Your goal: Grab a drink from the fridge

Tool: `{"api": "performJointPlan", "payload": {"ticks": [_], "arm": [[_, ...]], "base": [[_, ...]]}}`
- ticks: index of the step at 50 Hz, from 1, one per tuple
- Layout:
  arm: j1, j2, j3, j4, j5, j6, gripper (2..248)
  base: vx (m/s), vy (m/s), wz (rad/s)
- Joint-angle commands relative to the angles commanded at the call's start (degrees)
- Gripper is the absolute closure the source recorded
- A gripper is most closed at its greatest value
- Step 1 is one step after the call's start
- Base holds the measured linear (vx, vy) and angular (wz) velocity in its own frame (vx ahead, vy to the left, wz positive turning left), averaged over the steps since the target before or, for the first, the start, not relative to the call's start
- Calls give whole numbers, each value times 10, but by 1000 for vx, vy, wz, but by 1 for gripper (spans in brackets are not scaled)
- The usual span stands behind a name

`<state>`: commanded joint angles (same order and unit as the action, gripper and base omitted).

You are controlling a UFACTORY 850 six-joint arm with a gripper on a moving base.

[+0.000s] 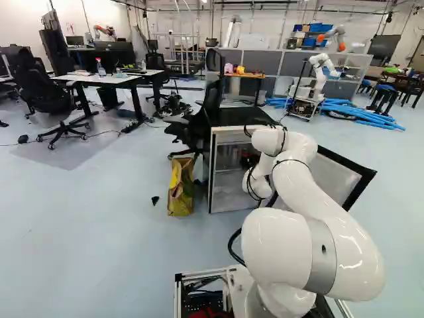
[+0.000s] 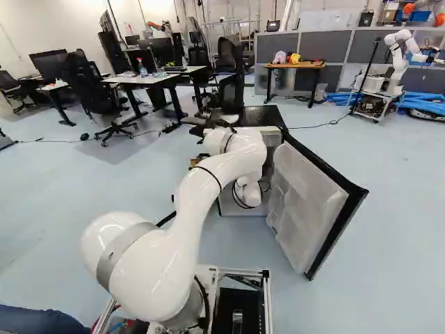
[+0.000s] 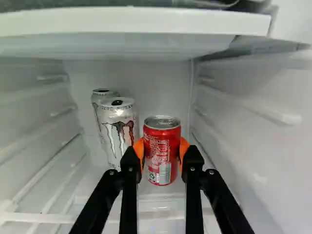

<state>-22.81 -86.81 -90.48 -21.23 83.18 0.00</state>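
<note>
Inside the fridge [image 1: 228,189], I am gripping 1 upright red can [image 3: 162,150] with my hand [image 3: 162,155], orange pads pressing both sides, probably to keep it steady while lifting. 2 silvery cans [image 3: 118,127] are standing beside it; the door [image 2: 309,202] is hanging open, giving my arm [image 2: 201,198] room.

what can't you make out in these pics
- rear silver can, wrist view: most of its body is hidden behind the front silver can
- red can, wrist view: its far side is turned away; right base view: hidden by the arm and fridge
- things above the white shelf, wrist view: cut off by the edge
- yellow bag's contents, left base view: too small to tell
</note>
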Motion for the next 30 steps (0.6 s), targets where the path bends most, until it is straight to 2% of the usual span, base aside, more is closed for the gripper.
{"api": "performJointPlan", "payload": {"ticks": [30], "arm": [[6, 137, 197, 0, 0, 0, 158]], "base": [[0, 0, 0]]}}
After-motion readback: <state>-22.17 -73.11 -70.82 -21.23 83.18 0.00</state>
